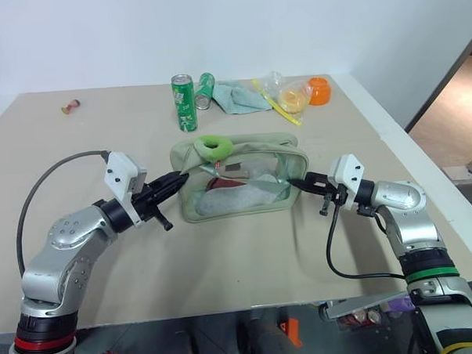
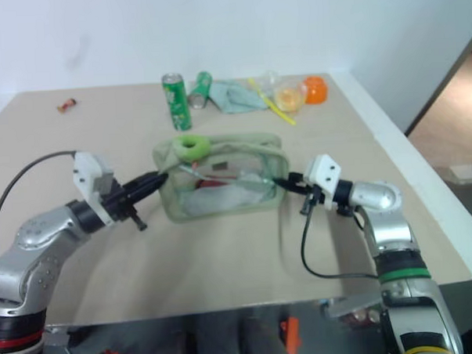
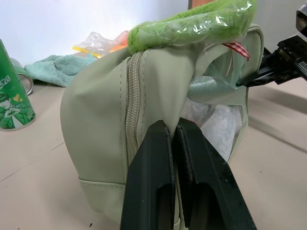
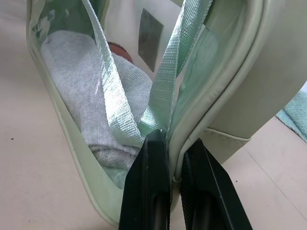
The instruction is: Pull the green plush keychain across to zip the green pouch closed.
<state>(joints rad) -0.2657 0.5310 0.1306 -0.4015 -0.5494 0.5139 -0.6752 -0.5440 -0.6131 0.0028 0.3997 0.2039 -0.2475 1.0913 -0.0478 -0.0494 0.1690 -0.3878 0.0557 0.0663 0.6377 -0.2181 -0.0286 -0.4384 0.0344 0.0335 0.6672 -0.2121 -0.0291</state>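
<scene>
In the upper middle of the head view we see the green plush keychain (image 1: 213,145), a fuzzy lime ring shaped like a small donut, resting on top of the green pouch (image 1: 241,202) toward its left end. The pouch is a boxy bag of pale sage fabric with clear plastic sides, a ribbed zipper and woven straps; through the plastic we make out a folded grey cloth (image 4: 103,110) and something dark red. Our left gripper (image 1: 178,179) has its black fingers pressed together on the pouch's left end. Our right gripper (image 1: 296,182) pinches the pouch's right edge between nearly closed fingers. Behind, on the matte beige table (image 1: 79,168), an upright green soda can (image 1: 184,102) stands beside a crumpled teal cloth (image 1: 240,96).
</scene>
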